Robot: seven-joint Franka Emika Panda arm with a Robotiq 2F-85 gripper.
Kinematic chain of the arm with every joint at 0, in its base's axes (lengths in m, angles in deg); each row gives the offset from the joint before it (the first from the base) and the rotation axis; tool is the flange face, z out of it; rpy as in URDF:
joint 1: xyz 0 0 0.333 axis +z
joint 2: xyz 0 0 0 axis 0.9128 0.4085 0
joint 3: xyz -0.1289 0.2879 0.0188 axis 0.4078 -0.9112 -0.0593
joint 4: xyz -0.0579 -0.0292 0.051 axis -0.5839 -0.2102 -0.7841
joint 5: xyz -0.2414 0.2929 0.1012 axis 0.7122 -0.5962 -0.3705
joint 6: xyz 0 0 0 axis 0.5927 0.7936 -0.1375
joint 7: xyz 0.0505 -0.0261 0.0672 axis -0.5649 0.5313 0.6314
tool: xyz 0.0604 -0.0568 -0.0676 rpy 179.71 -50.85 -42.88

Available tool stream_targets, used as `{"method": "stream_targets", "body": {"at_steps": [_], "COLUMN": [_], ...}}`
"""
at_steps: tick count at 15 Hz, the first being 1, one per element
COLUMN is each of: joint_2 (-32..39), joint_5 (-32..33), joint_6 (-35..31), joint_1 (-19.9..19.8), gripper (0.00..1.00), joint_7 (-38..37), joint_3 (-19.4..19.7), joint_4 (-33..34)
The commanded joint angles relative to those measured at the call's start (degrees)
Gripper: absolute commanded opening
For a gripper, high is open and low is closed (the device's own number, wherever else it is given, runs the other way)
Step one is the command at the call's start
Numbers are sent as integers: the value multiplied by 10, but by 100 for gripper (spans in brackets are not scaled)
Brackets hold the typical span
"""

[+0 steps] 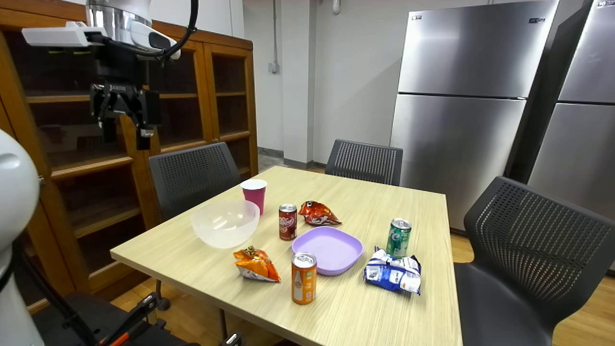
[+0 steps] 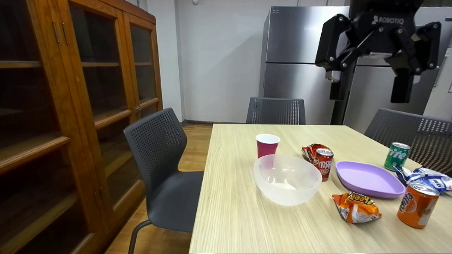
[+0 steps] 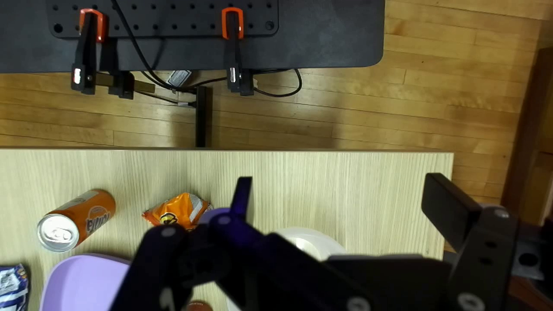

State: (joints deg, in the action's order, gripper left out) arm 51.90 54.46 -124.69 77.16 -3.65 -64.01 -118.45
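High above the table, my gripper [image 2: 369,92] hangs with its fingers spread wide and nothing between them. It touches no object. In the wrist view a translucent white bowl [image 3: 317,239] lies below it, largely hidden by the gripper's dark linkage. Behind the bowl [image 1: 226,223] stands a magenta cup [image 2: 267,147]. Close by are a Dr Pepper can [image 1: 288,223] and a red snack bag [image 1: 318,214]. A lilac plate [image 1: 329,250] sits mid-table, with an orange Cheetos bag [image 2: 356,208] and an upright Fanta can [image 1: 304,278] near it. A Sprite can [image 1: 399,238] stands by a blue-white bag [image 1: 393,273].
Wooden glass-door cabinets [image 2: 102,106] line a wall. Dark chairs [image 1: 533,254] surround the table [image 2: 229,218]. Steel refrigerators [image 1: 461,115] stand at the back. A black mounting bench [image 3: 328,34] with orange-tipped clamps [image 3: 233,47] and cables lies across a floor gap from the table edge.
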Motion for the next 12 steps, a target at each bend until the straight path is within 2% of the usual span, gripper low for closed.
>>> {"method": "stream_targets", "body": {"at_steps": [1, 8, 12], "joint_2": [0, 0, 14], "joint_5": [-1, -1, 18], "joint_6": [1, 1, -24], "joint_1": [-3, -3, -9], "gripper": [100, 100, 100], "joint_7": [1, 1, -6], "joint_3": [-2, -2, -10], "joint_4": [1, 1, 1]}}
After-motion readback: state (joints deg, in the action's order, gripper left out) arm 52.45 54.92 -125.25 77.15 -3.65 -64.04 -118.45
